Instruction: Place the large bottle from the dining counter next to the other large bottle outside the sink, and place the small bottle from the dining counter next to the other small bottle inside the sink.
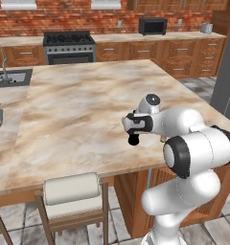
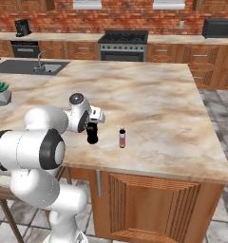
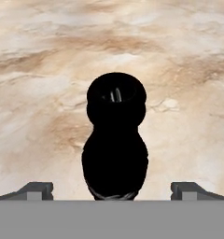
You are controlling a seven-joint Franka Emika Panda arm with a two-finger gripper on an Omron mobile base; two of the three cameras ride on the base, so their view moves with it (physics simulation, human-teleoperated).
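Left and right base views look forward and down from behind the arm, sharing the beige marbled stone bench. Hand view looks closely down on a near-black bottle, frame centre.

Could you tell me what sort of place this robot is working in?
A rendered home kitchen, it seems: a stove against the brick wall, a sink with a faucet, and a marbled dining counter with wooden cabinets.

The dining counter carries the large bottle, the small bottle and a potted plant.
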